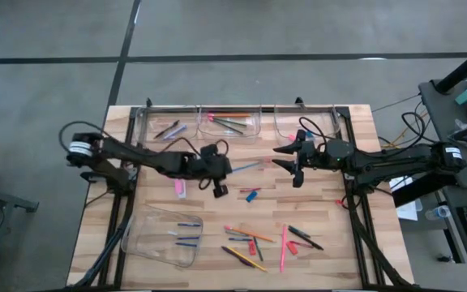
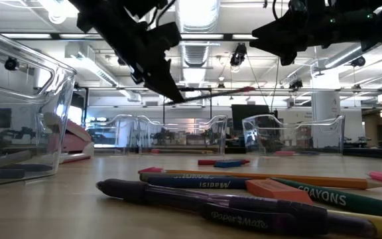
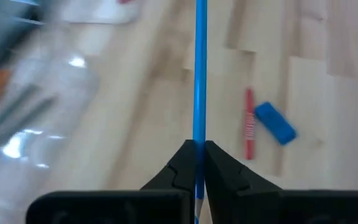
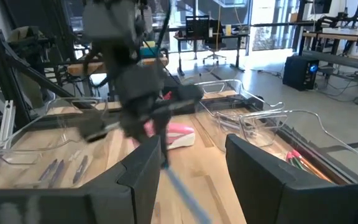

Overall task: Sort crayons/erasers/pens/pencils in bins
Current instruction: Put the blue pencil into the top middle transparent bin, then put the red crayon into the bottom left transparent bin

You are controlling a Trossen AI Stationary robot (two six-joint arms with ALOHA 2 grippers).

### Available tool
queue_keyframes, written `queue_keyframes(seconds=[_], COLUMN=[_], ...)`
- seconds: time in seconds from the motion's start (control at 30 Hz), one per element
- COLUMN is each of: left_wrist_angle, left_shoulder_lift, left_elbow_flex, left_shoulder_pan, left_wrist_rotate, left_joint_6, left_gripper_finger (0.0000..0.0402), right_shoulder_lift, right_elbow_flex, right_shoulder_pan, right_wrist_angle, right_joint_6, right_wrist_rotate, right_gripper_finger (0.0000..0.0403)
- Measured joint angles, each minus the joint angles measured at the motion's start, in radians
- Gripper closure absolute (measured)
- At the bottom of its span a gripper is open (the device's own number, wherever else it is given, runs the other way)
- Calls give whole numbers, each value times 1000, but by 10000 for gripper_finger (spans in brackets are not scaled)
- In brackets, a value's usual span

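The left tool [image 1: 227,168] hangs over the middle of the bench [image 1: 160,207], fingers pinched tight on a thin blue pencil [image 1: 246,166]. Its wrist view shows the blue stick running straight out from between the two dark fingers [image 3: 182,168]. From above, the pencil's free end points right, toward the right tool [image 1: 293,158], which hovers just beside it with fingers spread apart and nothing between them.

On the bench just near of the two tools lie a short red crayon [image 1: 247,193] and a small blue eraser [image 1: 253,196], side by side. A pink stapler-like object lies to the left of those, under the left arm.

Three clear bins stand in a row along the far edge: the left one [image 1: 165,126] holds a few dark pens, the middle one [image 1: 232,122] holds long pencils in orange and green, and the right one [image 1: 306,122] I cannot make out the contents of. A fourth bin [image 1: 162,235] sits at the near left with a few short blue crayons inside.

At the near middle and right lies a loose scatter of sticks [image 1: 254,239], among them a long pink pencil [image 1: 283,247] and a dark pen [image 1: 305,237].
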Motion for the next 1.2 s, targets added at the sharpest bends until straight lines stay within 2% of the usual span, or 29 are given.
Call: queue_keyframes(seconds=[0.23,0.57,0.97,1.2], left_wrist_angle=[-97,-128,-299,-321], left_shoulder_lift=[-127,-175,-60,33], left_elbow_flex=[6,53,241,290], left_shoulder_pan=[121,350,531,573], left_wrist_rotate=[-3,116,145,188], left_joint_6=[74,199,306,309], left_gripper_finger=[401,402,397,400], right_shoulder_lift=[1,1,1,2], right_elbow_flex=[0,0,0,-1], right_shoulder_pan=[0,0,0,0], right_wrist_angle=[8,8,8,6], right_joint_6=[0,0,-1,-5], right_wrist_rotate=[0,0,0,0], right_gripper_finger=[232,232,232,232])
